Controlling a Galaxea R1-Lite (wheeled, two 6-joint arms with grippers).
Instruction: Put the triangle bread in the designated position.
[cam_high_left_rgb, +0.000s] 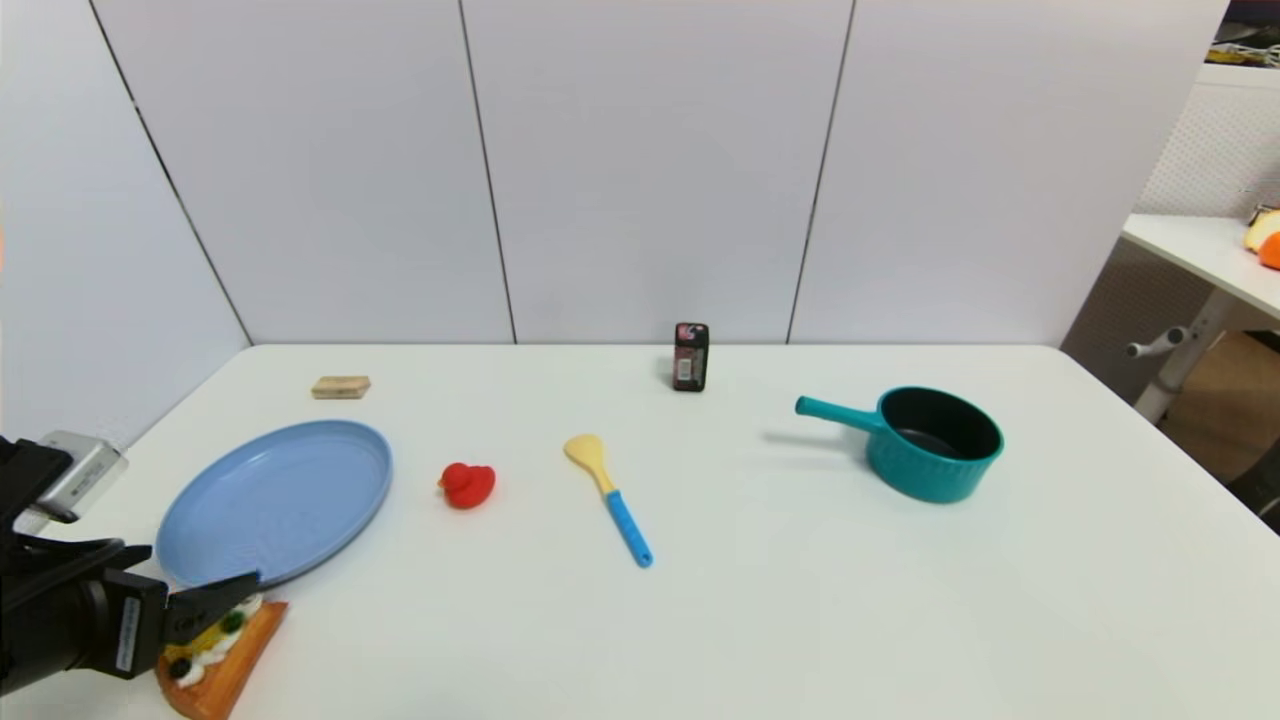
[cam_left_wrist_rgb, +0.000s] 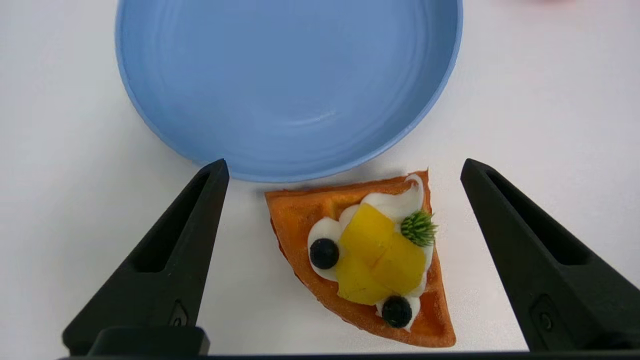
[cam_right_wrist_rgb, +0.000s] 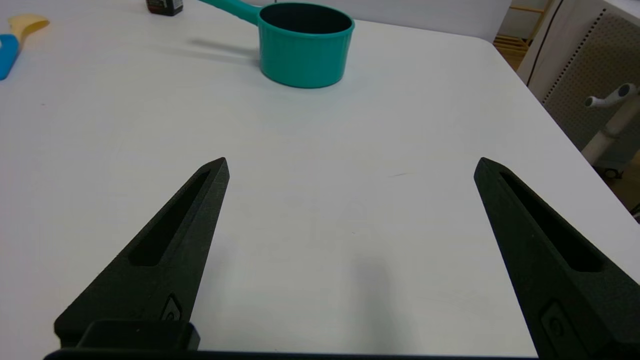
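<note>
Triangle bread (cam_high_left_rgb: 225, 655): head view, upper part covered by left claw (cam_high_left_rgb: 215, 605).
Blue plate (cam_left_wrist_rgb: 287, 85): left wrist view, far rim cut off.
Small dark container (cam_high_left_rgb: 691, 357): label too small to read.
Spatula (cam_right_wrist_rgb: 15, 37): right wrist view, mostly cropped.

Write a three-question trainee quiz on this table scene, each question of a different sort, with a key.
1. True or false: the orange-brown wedge-shaped triangle bread lies on the round blue plate.
2. The left gripper is: A) shut on the bread, B) open with the bread between its fingers, C) parked off the table.
3. Fill in: the teal saucepan has its handle towards the robot's ____.

Key:
1. False; it lies on the white table, just beside the plate's rim.
2. B.
3. Left.
The right gripper hangs open over bare table.
</note>
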